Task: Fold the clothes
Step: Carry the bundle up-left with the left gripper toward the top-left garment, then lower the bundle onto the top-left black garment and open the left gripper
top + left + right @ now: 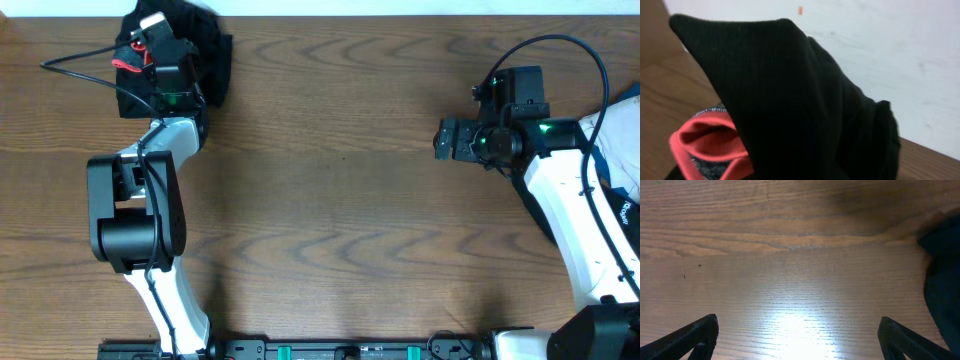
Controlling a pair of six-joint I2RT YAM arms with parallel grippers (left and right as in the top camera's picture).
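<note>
The black garment [205, 50] lies bunched at the table's far left corner. In the left wrist view it fills the frame as a raised black fold [805, 110], with its coral-red inner band [705, 137] at lower left. My left gripper [165, 60] is on the garment. Its fingers are buried in the fabric, and the cloth rises right at the jaws as if pinched. My right gripper [442, 140] is open and empty over bare wood at the right, with both fingertips showing at the bottom of the right wrist view [797, 335].
White and blue clothes [622, 140] lie at the right edge behind the right arm. A dark blurred shape [945, 280] sits at the right edge of the right wrist view. A black cable [80, 66] runs left of the garment. The brown wooden table [330, 200] spans the view.
</note>
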